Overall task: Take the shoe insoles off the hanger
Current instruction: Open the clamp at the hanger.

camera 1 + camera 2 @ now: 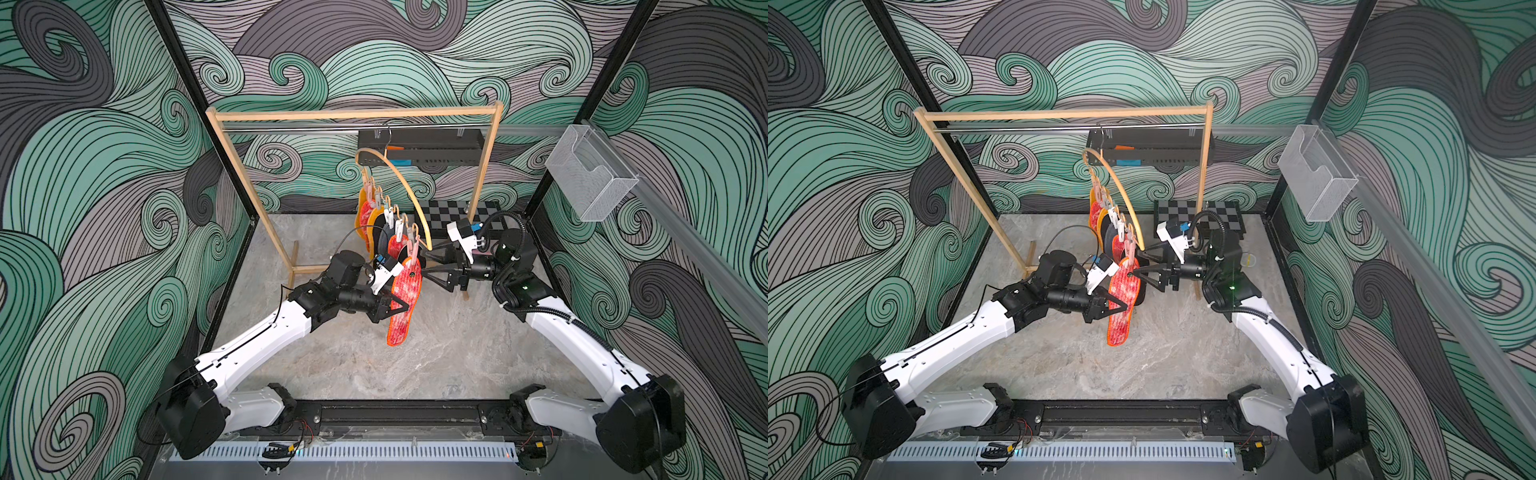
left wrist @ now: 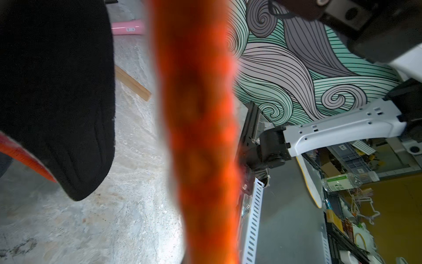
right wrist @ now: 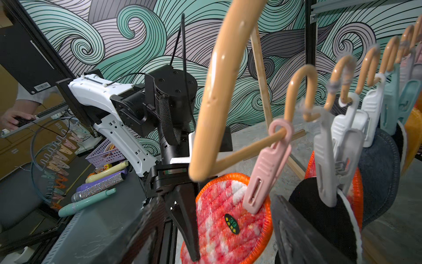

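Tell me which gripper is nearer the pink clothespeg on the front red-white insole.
Right. The right gripper stands open beside the pink clothespeg, at the top of the red-white insole. The left gripper is shut on that insole farther down, about mid-length.

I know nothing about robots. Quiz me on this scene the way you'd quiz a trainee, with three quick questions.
1. True or false: the left claw is shut on the red-white mottled insole.
2. Which colour is the clothespeg clipping that insole? A black, B pink, C yellow.
3. Fill in: the jaws of the right claw stand ___.
Key: 1 true; 2 B; 3 open.
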